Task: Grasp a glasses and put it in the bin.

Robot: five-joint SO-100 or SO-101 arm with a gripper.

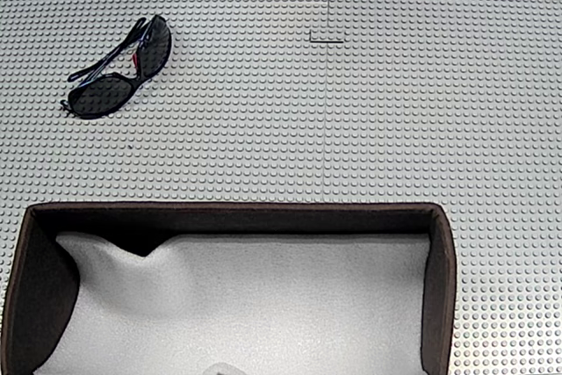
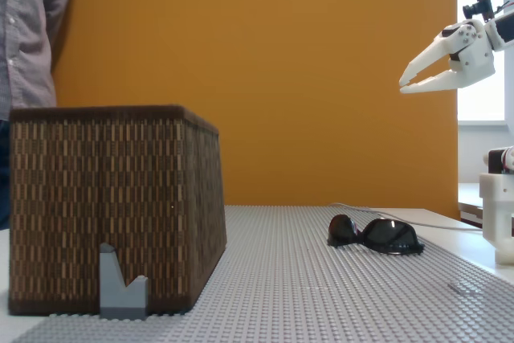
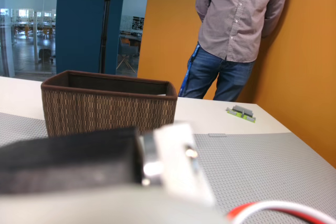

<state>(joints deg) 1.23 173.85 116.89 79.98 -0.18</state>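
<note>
The sunglasses (image 1: 99, 96) lie folded at the far left of the grey studded mat, dark lenses up, with red accents near the hinge. From the side, the sunglasses (image 2: 374, 234) rest flat on the mat to the right of the bin. The bin (image 1: 228, 211) stands at the near edge, dark brown walls around a light grey lining. The woven wall of the bin (image 2: 112, 206) shows in the side view, and the bin (image 3: 107, 109) stands ahead in the wrist view. My white gripper (image 2: 402, 86) hangs high above the mat, right of the sunglasses, fingertips together and holding nothing.
A person in a grey shirt (image 3: 239, 19) stands behind the table, and a sleeve (image 2: 28, 30) shows at the left. A grey brick piece (image 2: 122, 287) leans on the bin's front. Small bricks (image 3: 241, 113) lie on the table. The arm's white base (image 2: 499, 214) stands at right.
</note>
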